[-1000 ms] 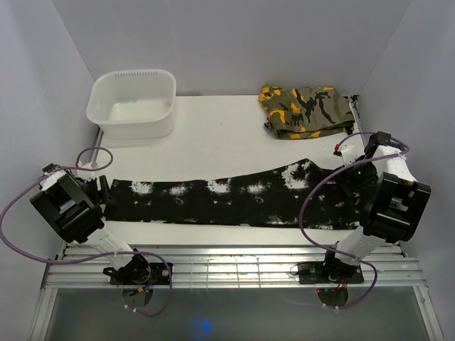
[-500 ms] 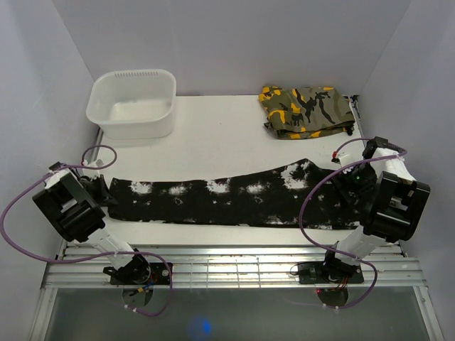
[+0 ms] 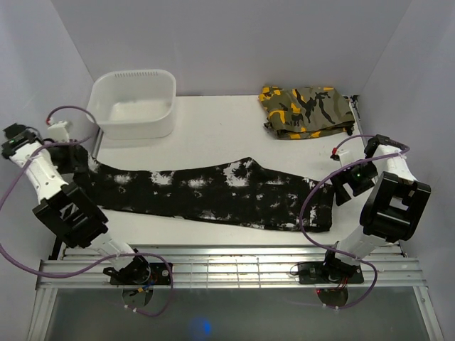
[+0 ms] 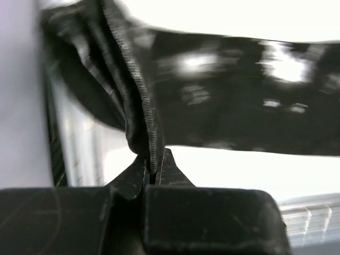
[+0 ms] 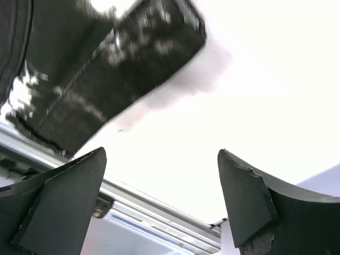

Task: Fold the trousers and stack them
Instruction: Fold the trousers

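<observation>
Firmly pinched in the left gripper (image 4: 153,172): bunched edge of the trousers (image 3: 213,195) at their left end, lifted well off the surface (image 3: 213,135). Rest of the fabric laid lengthwise across the middle. Right gripper (image 5: 161,154) spread wide, empty, just beside the opposite end.

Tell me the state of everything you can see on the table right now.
trousers, laid out long, left end pinched
left gripper, shut on the trousers
right gripper, open, holding nothing
camouflage garment, folded, far right
white tub, upright, empty
</observation>
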Action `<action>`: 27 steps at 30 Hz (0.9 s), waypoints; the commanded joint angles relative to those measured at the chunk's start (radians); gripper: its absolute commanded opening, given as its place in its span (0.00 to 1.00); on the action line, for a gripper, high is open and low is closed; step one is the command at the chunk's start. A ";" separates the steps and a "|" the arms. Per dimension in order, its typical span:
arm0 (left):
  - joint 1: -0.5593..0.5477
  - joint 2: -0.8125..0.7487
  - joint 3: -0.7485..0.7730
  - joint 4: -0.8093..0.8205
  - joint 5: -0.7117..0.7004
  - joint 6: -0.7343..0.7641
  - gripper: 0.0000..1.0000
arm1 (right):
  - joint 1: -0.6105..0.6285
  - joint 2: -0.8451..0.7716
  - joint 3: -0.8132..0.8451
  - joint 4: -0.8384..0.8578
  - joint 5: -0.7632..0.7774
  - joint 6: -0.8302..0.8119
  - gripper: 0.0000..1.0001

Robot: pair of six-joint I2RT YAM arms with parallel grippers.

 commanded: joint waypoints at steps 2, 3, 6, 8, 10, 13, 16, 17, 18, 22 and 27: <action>-0.280 -0.167 -0.099 -0.084 0.097 -0.055 0.00 | -0.003 0.016 0.039 -0.108 -0.116 -0.012 0.90; -0.325 -0.193 -0.116 -0.073 0.129 -0.145 0.00 | -0.003 0.020 0.037 -0.116 -0.125 -0.012 0.90; -0.463 -0.221 -0.151 -0.018 0.273 -0.285 0.00 | -0.003 0.016 0.027 -0.131 -0.150 -0.007 0.91; -0.549 -0.239 -0.201 0.049 0.332 -0.430 0.00 | -0.003 0.015 0.014 -0.133 -0.164 -0.001 0.91; -0.660 -0.273 -0.252 0.176 0.340 -0.572 0.00 | -0.003 0.018 -0.001 -0.130 -0.170 0.006 0.91; -0.849 -0.307 -0.382 0.353 0.225 -0.716 0.00 | -0.003 0.018 -0.018 -0.125 -0.161 0.009 0.91; -1.019 -0.276 -0.427 0.454 0.040 -0.793 0.00 | -0.005 0.015 -0.019 -0.123 -0.145 0.009 0.91; -1.050 -0.263 -0.453 0.470 0.019 -0.823 0.00 | -0.003 0.013 -0.016 -0.123 -0.142 0.009 0.91; -1.085 -0.252 -0.471 0.506 0.005 -0.832 0.00 | -0.003 0.015 -0.013 -0.125 -0.142 0.011 0.91; -1.159 -0.201 -0.542 0.565 -0.077 -0.860 0.00 | -0.005 0.021 -0.012 -0.125 -0.130 0.014 0.91; -1.248 -0.150 -0.596 0.637 -0.174 -0.890 0.03 | -0.003 0.024 -0.019 -0.119 -0.122 0.020 0.91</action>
